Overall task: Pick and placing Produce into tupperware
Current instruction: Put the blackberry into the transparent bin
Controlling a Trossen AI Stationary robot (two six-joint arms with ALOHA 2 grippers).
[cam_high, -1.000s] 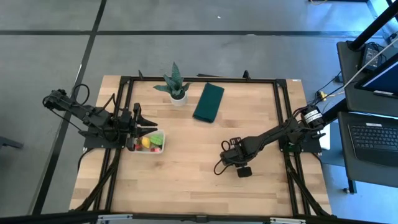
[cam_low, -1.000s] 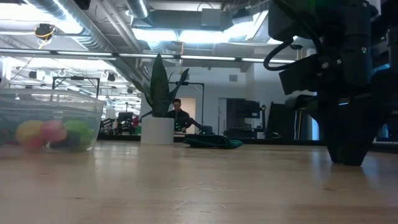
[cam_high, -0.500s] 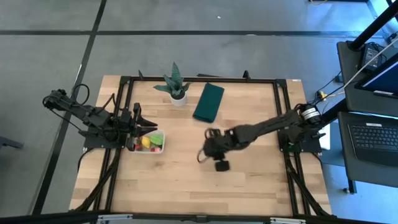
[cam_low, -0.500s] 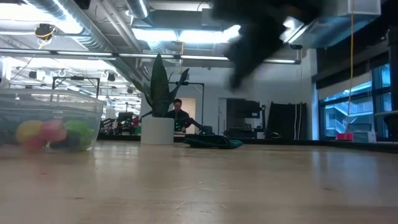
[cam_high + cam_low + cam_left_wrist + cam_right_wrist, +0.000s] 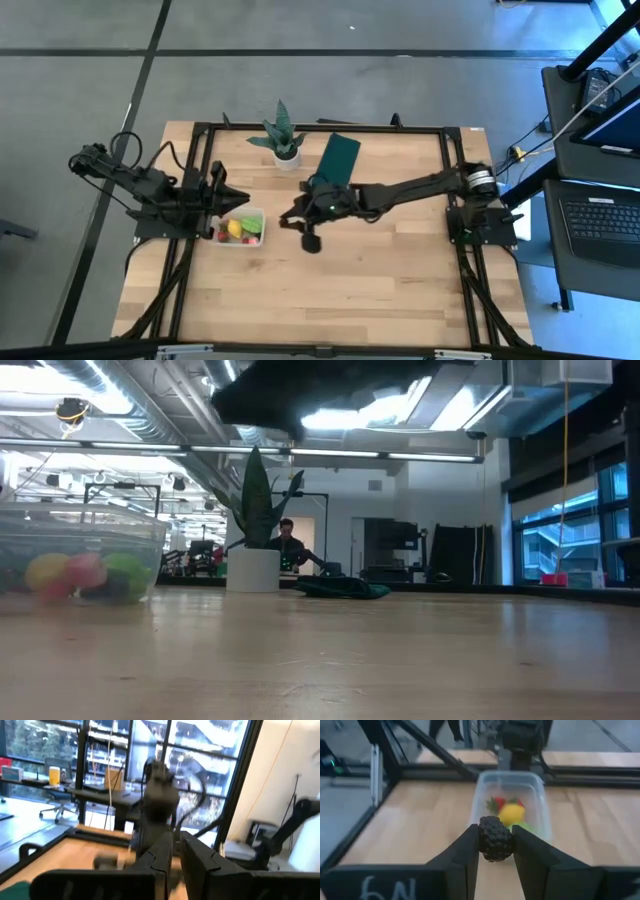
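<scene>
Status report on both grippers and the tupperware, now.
Right gripper shut on dark berry, above the table short of tupperware. Left gripper waits at tupperware's far side, shut. Yellow, red, green produce inside. Path clear.

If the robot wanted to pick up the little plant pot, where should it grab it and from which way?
Probably around the round white pot, not the leaves. The pot stands upright on the table, its side is plain and even, and the tall pointed leaves fill the space above it. So a gripper would likely do best coming in level from the side, fingers either side of the pot, below the leaves.
</scene>
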